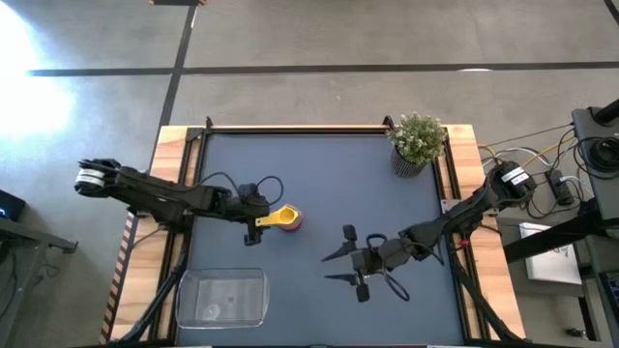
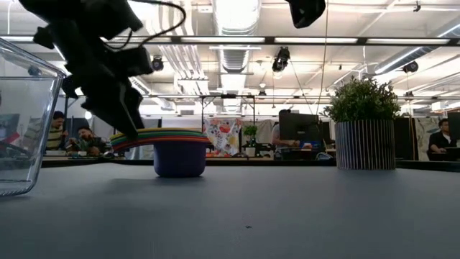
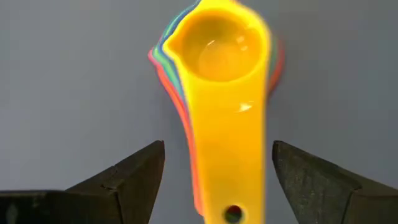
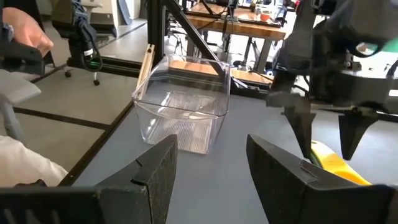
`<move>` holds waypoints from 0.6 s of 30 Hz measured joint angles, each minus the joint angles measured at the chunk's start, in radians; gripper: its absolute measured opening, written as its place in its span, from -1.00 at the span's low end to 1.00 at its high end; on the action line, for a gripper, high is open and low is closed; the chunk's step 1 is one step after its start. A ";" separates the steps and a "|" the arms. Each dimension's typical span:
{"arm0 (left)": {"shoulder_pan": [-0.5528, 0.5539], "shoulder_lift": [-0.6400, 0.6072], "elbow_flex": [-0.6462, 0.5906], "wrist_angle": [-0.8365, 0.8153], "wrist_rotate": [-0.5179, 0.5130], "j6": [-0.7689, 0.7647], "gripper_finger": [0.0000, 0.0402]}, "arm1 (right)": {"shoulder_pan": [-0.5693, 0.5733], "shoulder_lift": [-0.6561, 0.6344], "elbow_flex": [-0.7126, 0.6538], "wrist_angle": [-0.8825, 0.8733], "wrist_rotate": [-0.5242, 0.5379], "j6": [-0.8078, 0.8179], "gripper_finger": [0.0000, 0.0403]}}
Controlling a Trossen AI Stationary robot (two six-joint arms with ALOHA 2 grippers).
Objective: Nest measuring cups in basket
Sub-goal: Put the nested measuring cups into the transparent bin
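The left gripper (image 1: 257,224) sits directly over the handles of the nested measuring cups (image 1: 283,218), its fingers (image 3: 124,180) apart with the yellow handle running straight down the gap between them. The stack's long axis lies left to right on the table, bowls to the right and handles pointing left toward this arm, so the fingers straddle it crosswise and are lined up to pinch the handles. The left arm is much the nearer; the right gripper (image 1: 354,263) hangs well off to the right and nearer the table's front edge, fingers spread and holding nothing.

The cups stand already nested on the table mat near its middle: yellow on top, a fan of coloured rims below (red, green and light blue show), and a dark blue bowl at the base. The basket (image 1: 222,298) stands apart, nearer the front left, apparently with no cups in it
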 joint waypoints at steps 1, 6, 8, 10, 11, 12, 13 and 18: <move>0.006 0.017 0.005 -0.004 0.000 0.001 0.39 | 0.000 0.000 0.000 0.000 0.000 -0.001 -0.10; 0.018 0.101 0.043 -0.005 0.025 0.030 0.39 | 0.000 0.001 0.000 -0.002 0.000 -0.001 -0.09; 0.018 0.135 0.063 -0.022 0.032 0.044 0.37 | 0.000 0.001 0.000 -0.004 0.000 -0.001 -0.10; 0.018 0.166 0.088 -0.040 0.032 0.059 0.31 | 0.000 0.001 0.000 -0.009 0.000 0.004 -0.11; 0.018 0.181 0.103 -0.052 0.032 0.063 0.26 | 0.000 0.001 0.000 -0.010 0.000 0.004 -0.12; 0.018 0.194 0.118 -0.067 0.032 0.068 0.20 | 0.000 0.001 0.000 -0.010 0.000 0.005 -0.12; 0.019 0.207 0.133 -0.088 0.032 0.072 0.13 | 0.000 0.001 0.000 -0.010 0.000 0.005 -0.12; 0.023 0.247 0.189 -0.147 0.067 0.097 -0.33 | 0.000 0.001 0.000 -0.010 0.000 0.006 -0.11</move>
